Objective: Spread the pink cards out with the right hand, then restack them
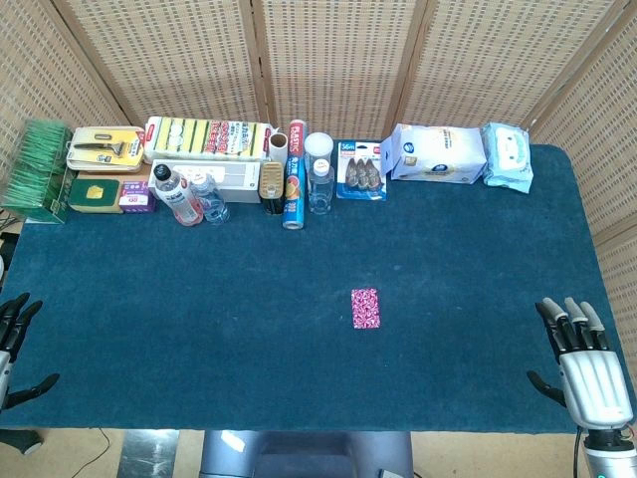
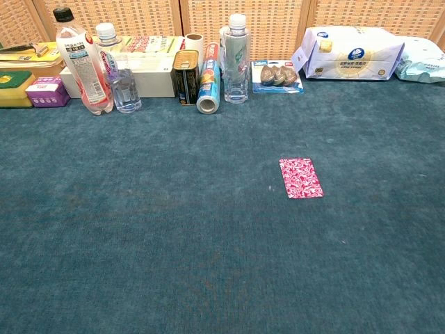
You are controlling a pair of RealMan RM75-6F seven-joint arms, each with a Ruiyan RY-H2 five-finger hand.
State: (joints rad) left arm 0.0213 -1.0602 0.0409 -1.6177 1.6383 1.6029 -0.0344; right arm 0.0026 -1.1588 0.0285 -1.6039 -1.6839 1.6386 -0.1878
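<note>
The pink cards (image 1: 365, 308) lie as one neat stack with a pink-and-white patterned back on the blue tablecloth, a little right of centre; the chest view shows the same stack (image 2: 300, 178) lying flat and squared. My right hand (image 1: 585, 366) hovers at the table's front right corner, fingers spread, holding nothing, well to the right of the cards. At the front left edge my left hand (image 1: 14, 344) shows only partly, fingers apart and empty. Neither hand appears in the chest view.
Along the far edge stand bottles (image 1: 179, 196), a can (image 1: 272, 186), a foil roll (image 1: 295, 179), sponge packs (image 1: 207, 137), a clip pack (image 1: 360, 171) and wipes packs (image 1: 438, 152). A green box (image 1: 38, 169) sits far left. The blue cloth (image 1: 249, 319) covers the table.
</note>
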